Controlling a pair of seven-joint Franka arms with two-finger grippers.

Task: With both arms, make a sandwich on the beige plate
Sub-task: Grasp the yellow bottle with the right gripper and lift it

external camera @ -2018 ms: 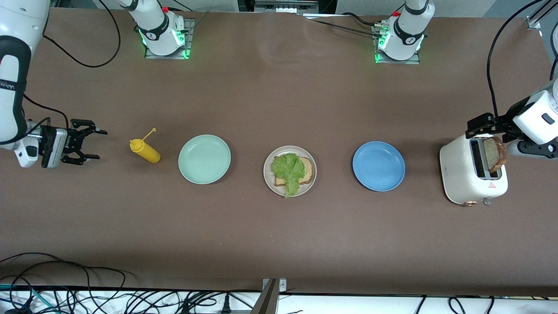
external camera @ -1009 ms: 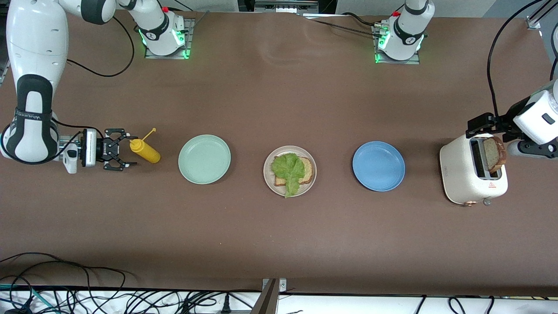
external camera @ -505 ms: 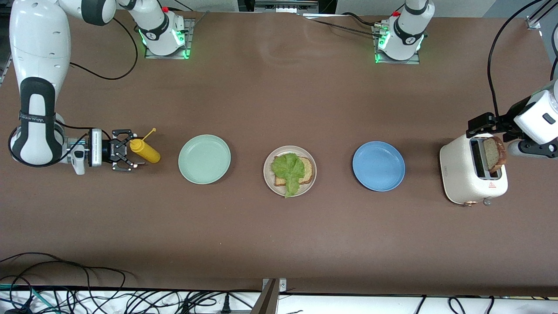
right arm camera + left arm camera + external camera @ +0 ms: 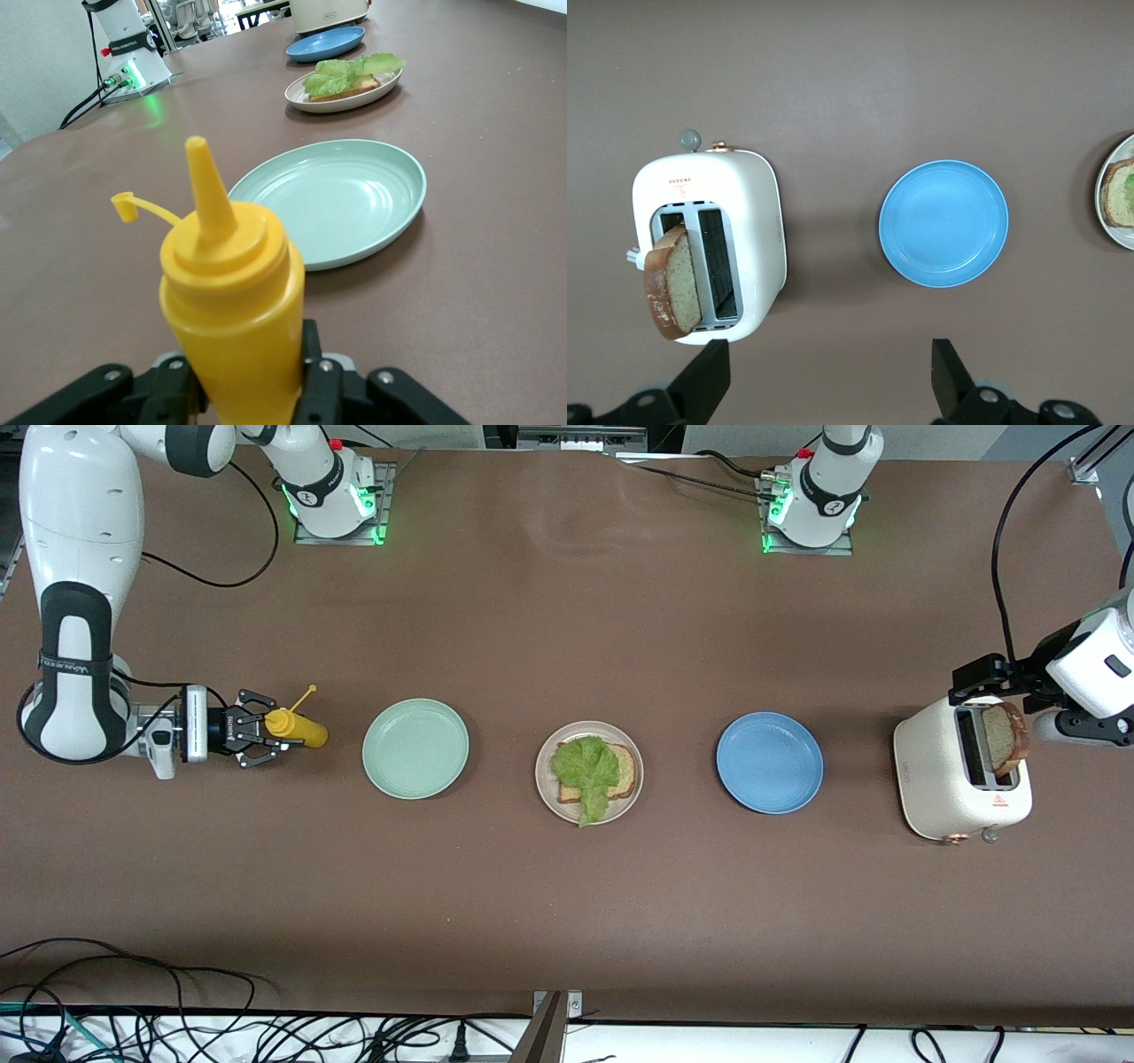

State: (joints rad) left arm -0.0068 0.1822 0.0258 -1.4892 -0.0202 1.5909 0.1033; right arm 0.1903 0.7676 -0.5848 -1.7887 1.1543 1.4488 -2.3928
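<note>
yellow plastic squeeze bottle (image 4: 297,729) is pinched by black right gripper (image 4: 257,740); left gripper (image 4: 824,381), fingers spread, hovers over white toaster (image 4: 749,212).

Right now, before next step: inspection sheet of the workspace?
Surface: brown table, flat.
Job's things: beige plate carries a bread slice under lettuce; second slice stands in the toaster.
Clutter: mint plate, blue plate, mustard bottle.
Grippers: right gripper clamps the mustard bottle; left gripper is open above the toaster.
Cables: tangle along the table edge nearest the front camera.
Surroundings: wall, chairs and another table beyond the work table.
</note>
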